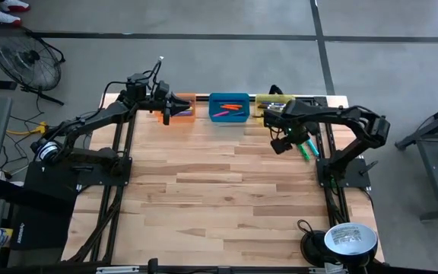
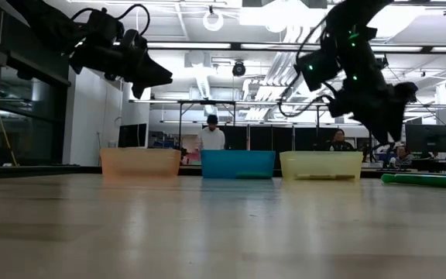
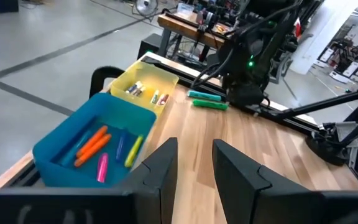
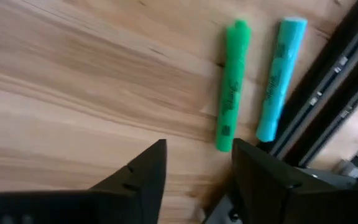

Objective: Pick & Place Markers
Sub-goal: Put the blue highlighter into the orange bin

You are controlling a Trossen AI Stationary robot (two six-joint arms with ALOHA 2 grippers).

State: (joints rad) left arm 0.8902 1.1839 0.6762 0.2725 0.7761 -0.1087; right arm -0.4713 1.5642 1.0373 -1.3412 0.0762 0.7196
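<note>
A green marker (image 4: pixel 232 84) and a teal marker (image 4: pixel 279 78) lie flat side by side on the wood table near its right edge; they also show in the high view (image 1: pixel 307 151). My right gripper (image 4: pixel 197 168) hovers open and empty just above and beside them (image 1: pixel 284 142). My left gripper (image 3: pixel 194 165) is open and empty above the orange bin (image 1: pixel 182 107). The blue bin (image 3: pixel 95 140) holds several orange, pink, blue and yellow markers. The yellow bin (image 3: pixel 145 87) holds a few markers.
The three bins stand in a row at the table's far edge: orange (image 2: pixel 140 163), blue (image 2: pixel 238 163) and yellow (image 2: pixel 320 165). A dark frame rail (image 4: pixel 328 93) runs right beside the teal marker. A round white-topped object (image 1: pixel 348 238) sits at the near right corner. People show beyond the table.
</note>
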